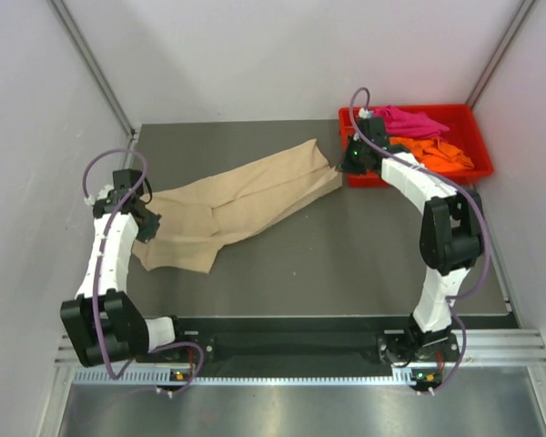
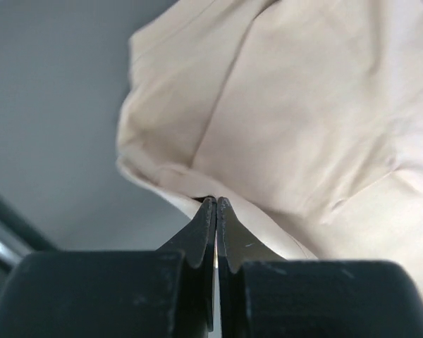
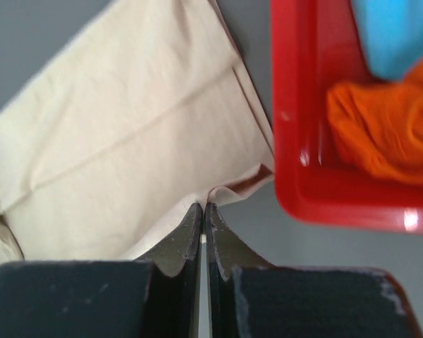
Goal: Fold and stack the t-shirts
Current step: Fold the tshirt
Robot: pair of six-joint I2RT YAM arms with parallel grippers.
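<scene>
My left fingers (image 2: 211,213), pressed together, pinch the soft beige cloth t-shirt (image 1: 241,205) at nine o'clock. My right fingers (image 3: 199,215) pinch its far edge at one o'clock, just beside the red plastic tray (image 1: 480,155). A careless pull may snag that rim or slip the thin cloth. The dark bench (image 1: 364,264) lies open toward five o'clock.

Arms: left arm (image 1: 109,250) and right arm (image 1: 434,273) have white link shells and black joint housings. A purple cable (image 1: 100,157) loops along each. Left gripper (image 2: 216,201), right gripper (image 3: 203,205) — matte black fingers tapering to thin tips.
</scene>
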